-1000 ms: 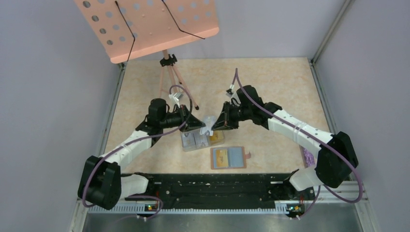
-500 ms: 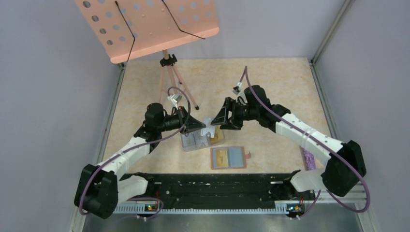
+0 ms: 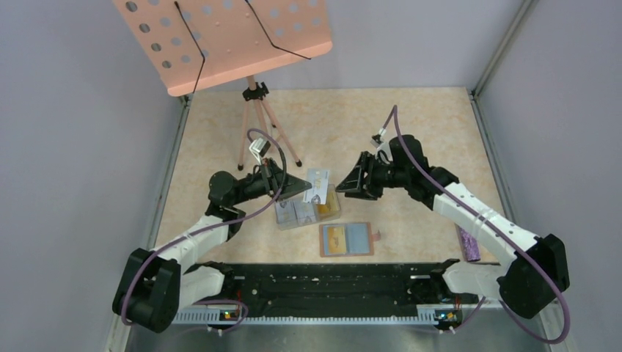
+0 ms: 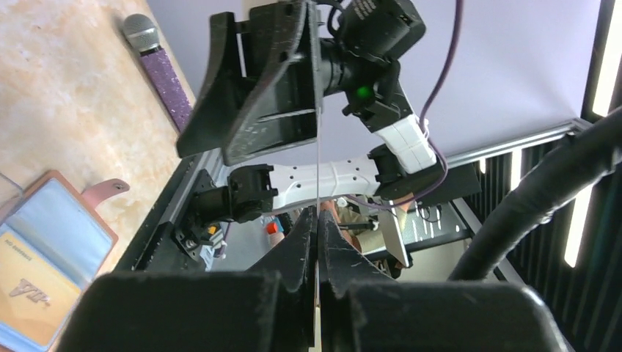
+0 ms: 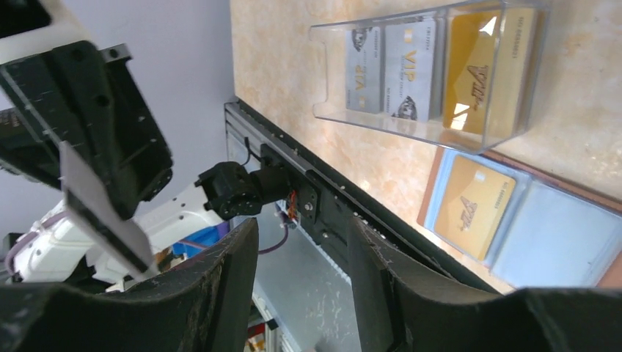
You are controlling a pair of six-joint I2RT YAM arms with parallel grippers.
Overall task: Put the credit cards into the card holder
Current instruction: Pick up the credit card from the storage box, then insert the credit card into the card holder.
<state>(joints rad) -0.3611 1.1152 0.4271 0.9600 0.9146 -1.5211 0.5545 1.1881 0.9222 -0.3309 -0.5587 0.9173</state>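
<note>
Top external view: a pale card (image 3: 317, 185) is held pinched in the left gripper (image 3: 308, 188), above a clear box (image 3: 292, 217). The right gripper (image 3: 345, 189) is seen just beside the card, not touching it, its jaws parted and empty. The brown card holder (image 3: 359, 239) is laid open near the box, with a yellow card (image 3: 334, 240) apparently tucked in its left pocket.

The card holder (image 3: 347, 240) lies on the table (image 3: 411, 125) before the box (image 3: 297, 213).
</note>
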